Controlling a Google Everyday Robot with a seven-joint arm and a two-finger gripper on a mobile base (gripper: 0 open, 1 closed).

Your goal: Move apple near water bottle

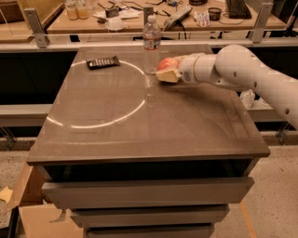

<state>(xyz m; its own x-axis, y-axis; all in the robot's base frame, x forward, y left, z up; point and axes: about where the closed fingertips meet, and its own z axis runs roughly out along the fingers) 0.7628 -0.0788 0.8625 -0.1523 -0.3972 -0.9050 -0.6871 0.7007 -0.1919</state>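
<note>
The apple (166, 63), orange-red with a paler patch, is between the tan fingers (169, 76) of my gripper (167, 69) low over the far part of the grey table (139, 116). The gripper is opening around it. The water bottle (151, 44), clear with a white cap and a red-and-white label band, stands upright just left of the apple, no gap showing between them. My white arm (242, 74) reaches in from the right.
A dark flat remote-like object (103, 62) lies at the table's far left. A bright ring of light curves across the tabletop. Behind the table a cluttered bench holds amber jars (77, 9) and cables. Drawers sit below the tabletop.
</note>
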